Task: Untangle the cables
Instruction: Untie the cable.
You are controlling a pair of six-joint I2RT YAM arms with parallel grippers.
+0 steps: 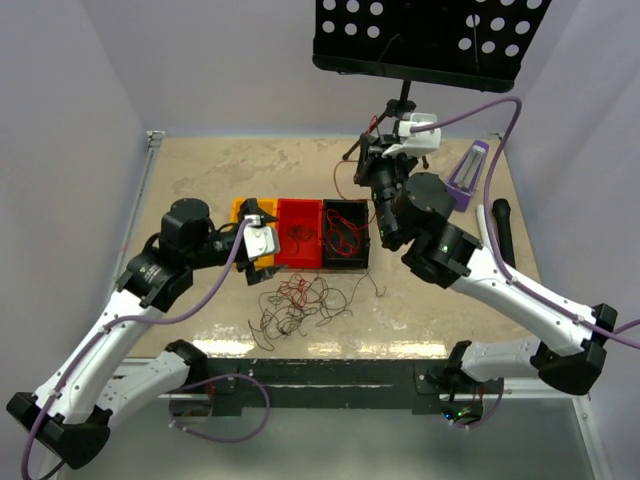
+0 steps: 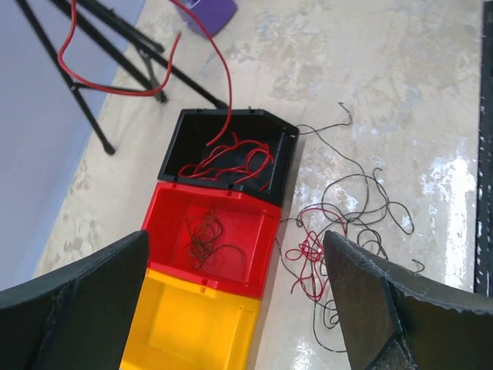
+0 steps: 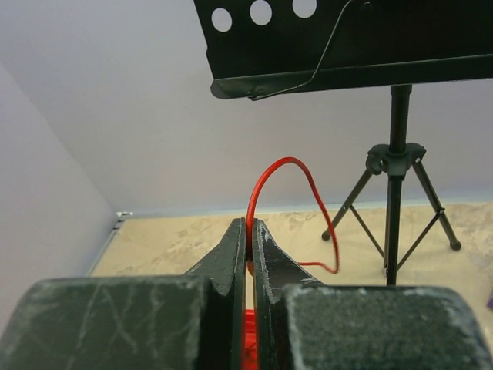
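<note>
Right pincer (image 3: 249,225) clamped on red cable (image 3: 289,162) — best lowered slowly so slack is laid inside black bin (image 2: 192,127); left pincer (image 1: 260,236) apart.

Counting three bins in a row: one yellow bin (image 2: 192,327), one red bin (image 2: 166,212), one black bin (image 2: 192,131). Logging two robot arms, left arm (image 1: 130,310) and right arm (image 1: 510,285); one music stand (image 1: 430,35); one purple object (image 1: 468,178). Leaving cables (image 1: 300,305) uncounted: red and dark strands tangling too tightly.
</note>
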